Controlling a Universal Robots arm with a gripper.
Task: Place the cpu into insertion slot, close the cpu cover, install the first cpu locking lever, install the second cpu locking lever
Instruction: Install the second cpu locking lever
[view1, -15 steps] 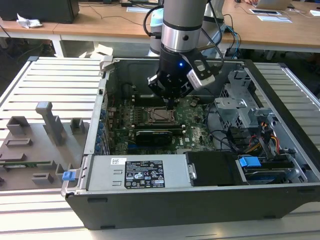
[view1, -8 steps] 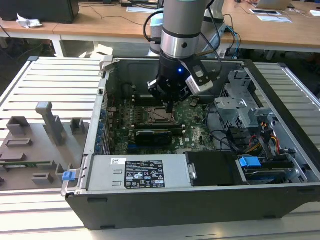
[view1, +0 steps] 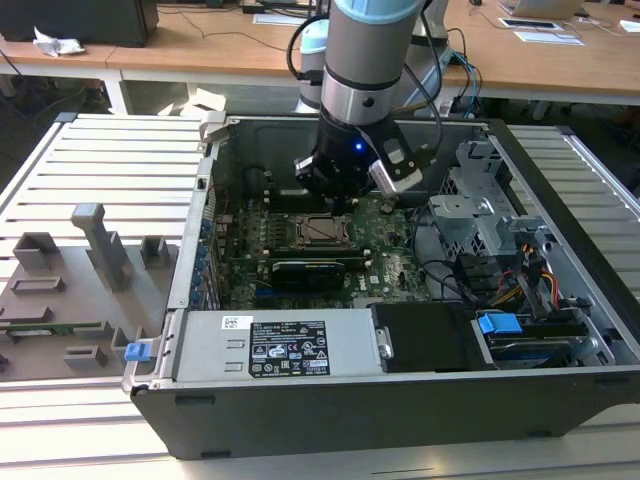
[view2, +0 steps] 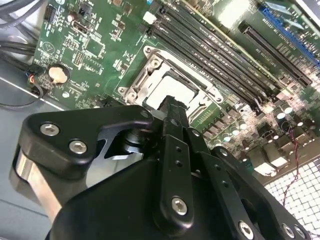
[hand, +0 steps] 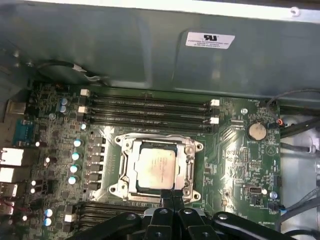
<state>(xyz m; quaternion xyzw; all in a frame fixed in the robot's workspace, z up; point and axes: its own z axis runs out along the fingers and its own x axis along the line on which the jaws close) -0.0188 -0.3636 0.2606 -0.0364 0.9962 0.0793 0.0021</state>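
Note:
The cpu (hand: 156, 167) (view2: 172, 90), a pale silvery square, lies flat in the insertion slot (view1: 300, 232) on the green board. The cpu cover (hand: 131, 167), a silvery frame, lies down around it, with the chip showing through its window. I cannot tell how the thin levers along the socket's sides stand. My gripper (hand: 172, 194) (view2: 172, 102) (view1: 340, 203) hovers just over one edge of the socket. Its black fingers are pressed together, shut, with nothing between them.
Long black memory slots (hand: 150, 107) run on both sides of the socket. A black graphics card (view1: 310, 270), the power supply (view1: 270, 345) and a drive cage (view1: 480, 215) crowd the case. The grey case wall (hand: 150, 50) is close. A grey fixture tray (view1: 70, 290) lies at the exterior view's left.

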